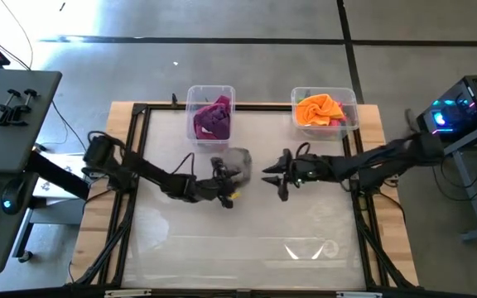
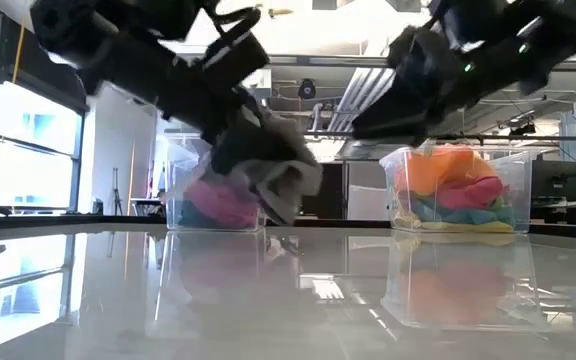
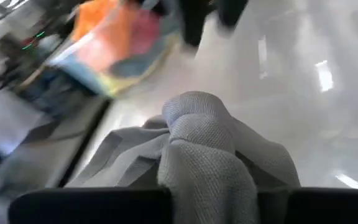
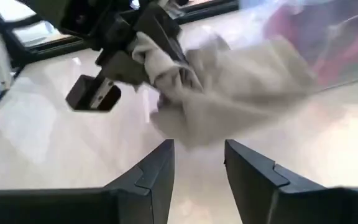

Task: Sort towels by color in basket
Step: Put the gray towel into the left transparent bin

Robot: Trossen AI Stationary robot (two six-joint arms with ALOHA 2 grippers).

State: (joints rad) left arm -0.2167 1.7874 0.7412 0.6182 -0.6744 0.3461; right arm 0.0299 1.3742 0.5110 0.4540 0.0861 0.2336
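My left gripper (image 1: 224, 177) is near the table's middle, shut on a grey towel (image 1: 238, 161) that also shows in the low view (image 2: 284, 170). My right gripper (image 1: 270, 175) hovers just right of it, open, its fingers (image 4: 160, 168) pointing at the grey towel (image 4: 241, 81) without touching it. At the far edge stand two clear bins. The left bin (image 1: 211, 89) holds magenta and purple towels (image 1: 213, 118). The right bin (image 1: 348, 98) holds an orange towel (image 1: 318, 109) on top of pink, light blue and yellow ones (image 2: 458, 200). My left gripper pinches a bunched fold of the grey towel (image 3: 207, 155) between its two fingers, several layers gathered together. The fingers come nearly level from the table's left. The towel is lifted clear of the table and droops slack past the fingertips (image 2: 290, 185).
A black frame (image 1: 139, 149) borders the glossy tabletop. A wide bare stretch of table (image 1: 247, 240) lies toward the near edge. Cables run along both arms. A desk with clamps (image 1: 11, 103) stands off the table's left, and electronics with blue lights (image 1: 450, 112) off its right.
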